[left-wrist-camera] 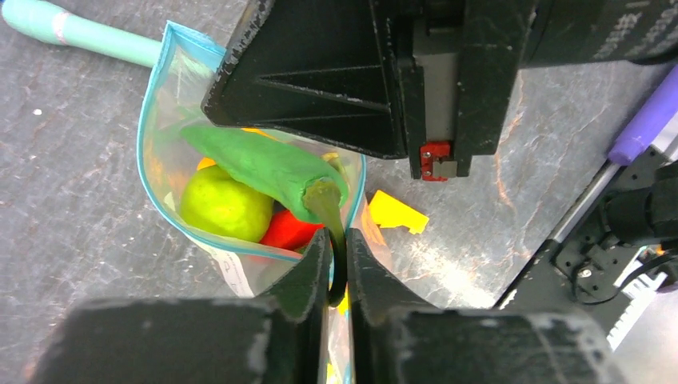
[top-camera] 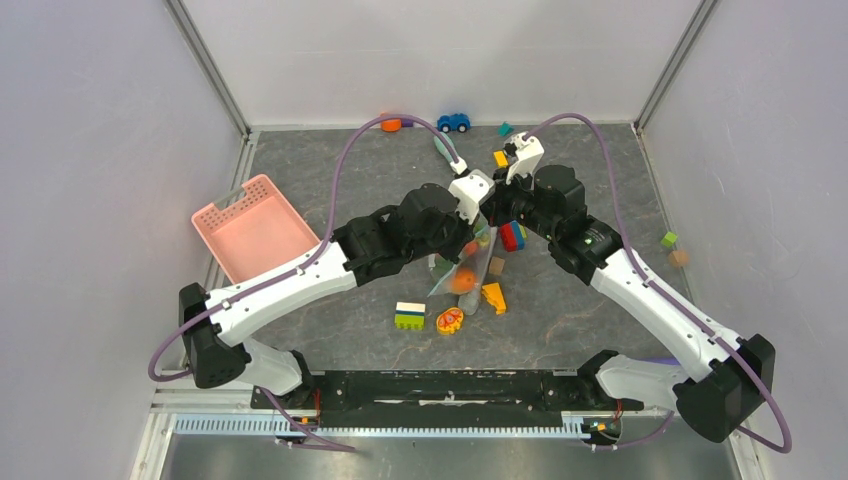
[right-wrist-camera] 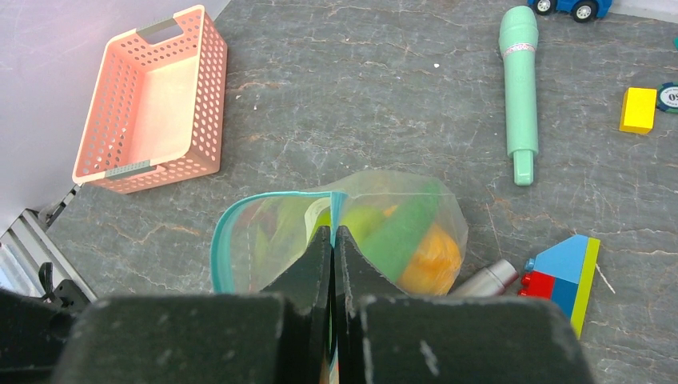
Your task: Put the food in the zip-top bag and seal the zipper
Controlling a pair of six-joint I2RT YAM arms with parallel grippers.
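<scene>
The zip-top bag [top-camera: 462, 272] hangs at mid-table between both grippers, mouth open. In the left wrist view the bag [left-wrist-camera: 160, 144] holds a green pepper [left-wrist-camera: 256, 164], a lime-green fruit [left-wrist-camera: 224, 208] and a red piece [left-wrist-camera: 286, 232]. My left gripper [left-wrist-camera: 337, 256] is shut on the bag's rim, with the pepper's dark stem pinched between the fingers too. My right gripper [right-wrist-camera: 333, 236] is shut on the teal zipper [right-wrist-camera: 220, 240] at the opposite rim. An orange fruit [right-wrist-camera: 436, 256] and green food [right-wrist-camera: 404, 232] show through the bag. Both grippers meet above the bag [top-camera: 487, 218].
A pink basket [top-camera: 255, 230] stands at the left. A teal stick [right-wrist-camera: 520, 88], a blue car [top-camera: 454, 122] and a yellow block [right-wrist-camera: 638, 110] lie behind. A block stack [top-camera: 512, 236], a yellow piece [top-camera: 494, 297], a flat orange oval [top-camera: 450, 320] and a striped block [top-camera: 409, 315] surround the bag.
</scene>
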